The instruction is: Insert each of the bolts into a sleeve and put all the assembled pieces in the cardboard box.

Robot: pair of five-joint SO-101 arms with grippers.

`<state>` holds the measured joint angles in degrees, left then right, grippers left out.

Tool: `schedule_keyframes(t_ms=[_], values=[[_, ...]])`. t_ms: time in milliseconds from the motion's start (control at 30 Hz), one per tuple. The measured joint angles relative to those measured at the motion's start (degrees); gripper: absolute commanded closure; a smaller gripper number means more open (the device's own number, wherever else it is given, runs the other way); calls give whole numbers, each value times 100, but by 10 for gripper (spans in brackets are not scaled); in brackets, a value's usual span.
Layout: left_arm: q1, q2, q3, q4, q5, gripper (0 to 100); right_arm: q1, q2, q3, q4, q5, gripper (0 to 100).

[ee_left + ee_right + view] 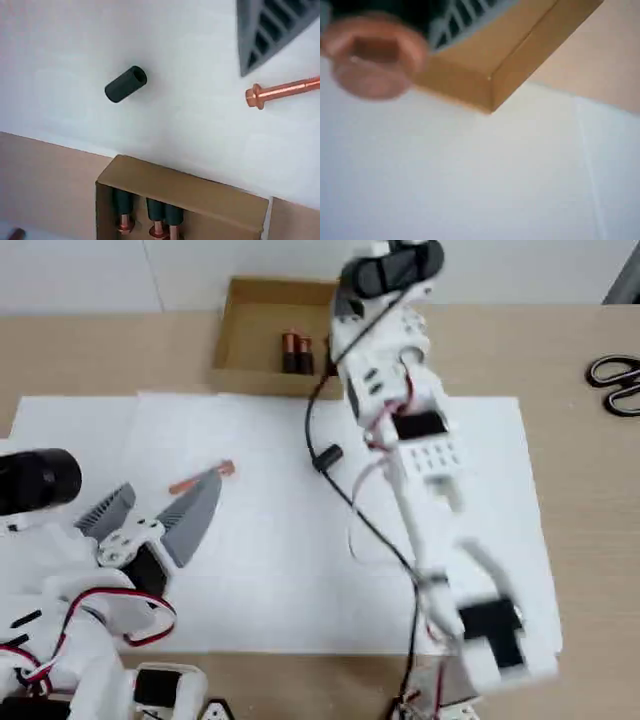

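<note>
Wood table point(90, 350) with a white paper sheet point(260, 580) laid over its middle.

Held bolt point(374, 61): copper head seen blurred and very close in the right wrist view, beside a grey ribbed finger point(465, 15). My right gripper point(345, 315) is clamped on it, at the right-hand edge of the cardboard box point(240, 335). One corner of the box point(485, 55) sits just behind the bolt head.

Box contents: assembled pieces point(297, 352) lie side by side on the floor. In the left wrist view they point(150, 215) show as black sleeves with copper heads, behind the near wall point(185, 190).

On the paper:
- Loose bolt point(200, 478) point(282, 91), copper, lying flat.
- Sleeve point(327, 456) point(126, 84), black, on its side, well apart from the loose bolt and between it and my right arm.

My left gripper point(170, 488) is low over the paper near the sheet's left side, fingers spread apart and holding nothing. One finger tip point(265, 35) is just beside the loose bolt's shank; I cannot tell whether they touch.

Scissors point(615, 380) lie on bare table at the far right.
</note>
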<state>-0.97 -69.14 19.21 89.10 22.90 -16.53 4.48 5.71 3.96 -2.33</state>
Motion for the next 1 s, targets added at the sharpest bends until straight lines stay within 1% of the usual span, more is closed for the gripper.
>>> schedule_keyframes(t_ms=[100, 233, 367, 467, 667, 733, 867, 933, 1000], values=[[0, -123, 273, -141, 0, 679, -18, 1257, -958, -255, 0, 995], [-18, -158, 519, -185, 0, 679, -44, 2840, -2268, -290, 0, 995], [-273, -167, 536, -193, 0, 679, -105, 4237, -3437, -290, 0, 995], [-378, -167, 536, -220, 0, 679, -141, 5046, -4149, -255, 0, 991], [-404, -167, 563, -220, 0, 679, -141, 6057, -5292, 290, 0, 986], [-404, -167, 563, -220, 0, 679, -141, 6242, -5609, 440, 0, 940], [-404, -167, 563, -220, 0, 679, -141, 6479, -6057, 862, 0, 795], [-404, -167, 563, -220, 0, 679, -141, 6532, -6242, 1108, 0, 770], [-404, -167, 563, -220, 0, 679, -149, 6532, -6409, 1284, 0, 775]])
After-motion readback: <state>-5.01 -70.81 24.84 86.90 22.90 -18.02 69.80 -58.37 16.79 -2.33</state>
